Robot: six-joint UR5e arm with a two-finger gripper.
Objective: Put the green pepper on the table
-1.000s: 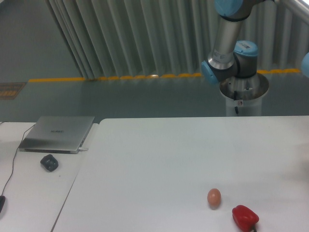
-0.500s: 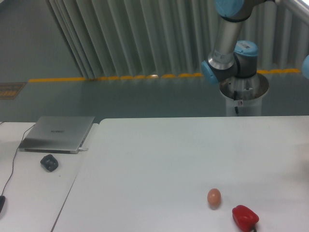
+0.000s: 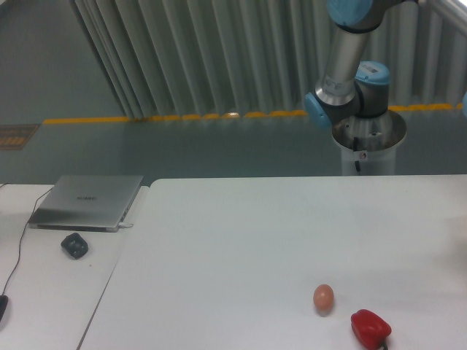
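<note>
The green pepper is out of view. The large white table [image 3: 241,240] fills the lower part of the camera view. On it, near the front right, lie a small tan egg [image 3: 323,297] and a red bell pepper [image 3: 370,328]. Only the arm's base and elbow joints [image 3: 350,95] show at the upper right, behind the table's far edge; the rest of the arm runs off the frame. The gripper is not in view.
A smaller white table at the left bears a closed silver laptop [image 3: 87,201], a small dark object [image 3: 74,245] and a black cable [image 3: 14,262]. Behind the tables are a grey ribbed wall and a floor with a yellow line.
The upper arm segments at the top right have shifted slightly down and to the right. Nothing on the tables has moved.
</note>
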